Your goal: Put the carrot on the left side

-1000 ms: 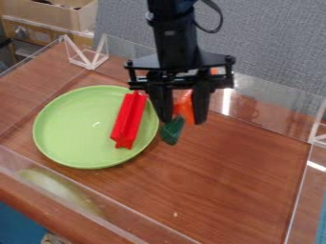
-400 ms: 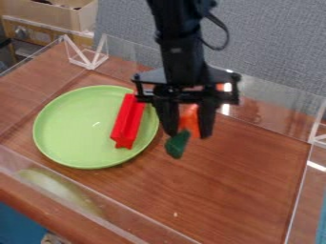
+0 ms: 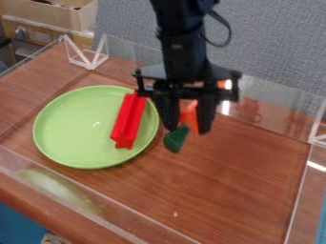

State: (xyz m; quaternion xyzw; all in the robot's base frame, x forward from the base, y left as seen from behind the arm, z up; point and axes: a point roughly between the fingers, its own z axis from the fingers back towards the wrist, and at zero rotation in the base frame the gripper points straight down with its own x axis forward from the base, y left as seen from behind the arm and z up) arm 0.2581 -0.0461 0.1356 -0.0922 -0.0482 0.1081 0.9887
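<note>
On the wooden table (image 3: pixel 242 200), largest item first: a green plate (image 3: pixel 76 129), shallow, set toward the left. Above its right rim, the black gripper (image 3: pixel 185 119), pointing almost straight down, fingers drawn in tight on the carrot (image 3: pixel 182 127), which hangs lifted clear of the table, green stem end lowest, presumably raised for carrying leftward. On the plate's right part, a long, ridged red block (image 3: pixel 129 118), lying slantwise, just beside the carrot; likely to be avoided during the transfer.

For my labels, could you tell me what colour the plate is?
Light green; the plate shows clearly in the camera view.
</note>
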